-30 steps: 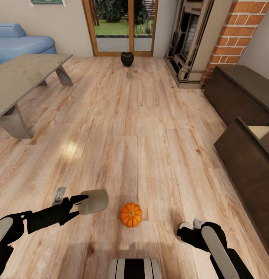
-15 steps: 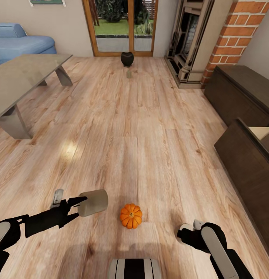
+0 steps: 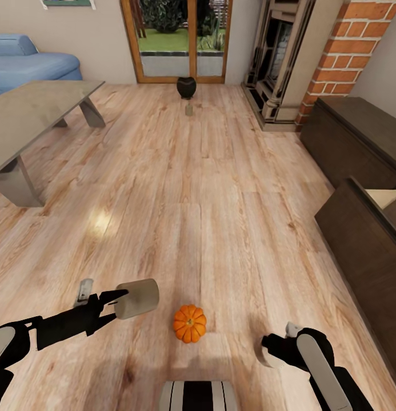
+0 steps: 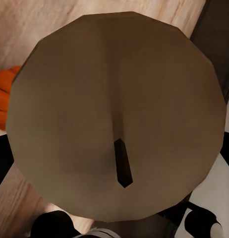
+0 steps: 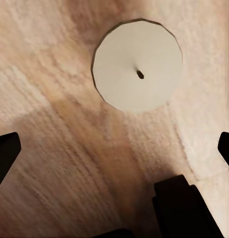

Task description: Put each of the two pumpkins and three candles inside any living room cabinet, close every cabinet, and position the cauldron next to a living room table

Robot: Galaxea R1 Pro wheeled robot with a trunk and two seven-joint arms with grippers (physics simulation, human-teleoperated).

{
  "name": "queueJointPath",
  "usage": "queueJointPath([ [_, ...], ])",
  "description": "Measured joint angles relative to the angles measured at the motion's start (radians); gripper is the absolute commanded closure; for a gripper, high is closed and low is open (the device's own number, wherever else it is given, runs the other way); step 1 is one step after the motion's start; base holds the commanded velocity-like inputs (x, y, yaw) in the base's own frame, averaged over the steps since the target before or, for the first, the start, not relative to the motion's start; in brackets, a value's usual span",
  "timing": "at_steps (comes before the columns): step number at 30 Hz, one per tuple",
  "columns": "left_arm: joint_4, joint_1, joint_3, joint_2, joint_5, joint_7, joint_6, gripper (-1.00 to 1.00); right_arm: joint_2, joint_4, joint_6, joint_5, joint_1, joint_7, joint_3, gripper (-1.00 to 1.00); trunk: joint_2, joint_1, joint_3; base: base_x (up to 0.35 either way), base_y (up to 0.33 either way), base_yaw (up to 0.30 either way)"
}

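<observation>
My left gripper is shut on a candle, held on its side above the floor; the left wrist view looks onto its wick end. A small orange pumpkin sits on the floor between my arms, its edge also in the left wrist view. My right gripper hangs open above a second candle standing on the floor, fingertips spread wide. Far off by the glass door stands the black cauldron with another candle before it. The cabinet is at right, its drawer open.
The low coffee table stands at the left with a blue sofa behind it. A second dark cabinet unit and a brick fireplace line the right wall. Wooden floor stretches between them.
The left arm has kept its candle nearly still. The whole view has shifted a little, so the pumpkin appears lower and further left. The right gripper sits about as high as before over its candle.
</observation>
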Motion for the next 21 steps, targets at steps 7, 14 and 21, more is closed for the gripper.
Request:
queueJointPath([
  [7,0.0,0.0,0.0,0.0,0.0,0.0,0.0,1.0,0.001,-0.003,-0.002,0.0,0.0,0.0,0.002,-1.0,0.0,0.0,0.0,0.003,-0.087,0.0],
  [14,0.0,0.0,0.0,0.0,-0.002,0.0,0.0,1.0,0.001,-0.011,-0.033,0.0,0.0,0.001,0.027,-1.0,0.0,0.0,0.0,0.039,-0.004,0.0],
  [21,0.0,0.0,0.0,0.0,-0.004,0.0,0.0,1.0,0.001,-0.01,-0.046,0.034,0.0,0.002,0.065,-1.0,0.0,0.0,0.0,-0.031,0.0,0.0],
])
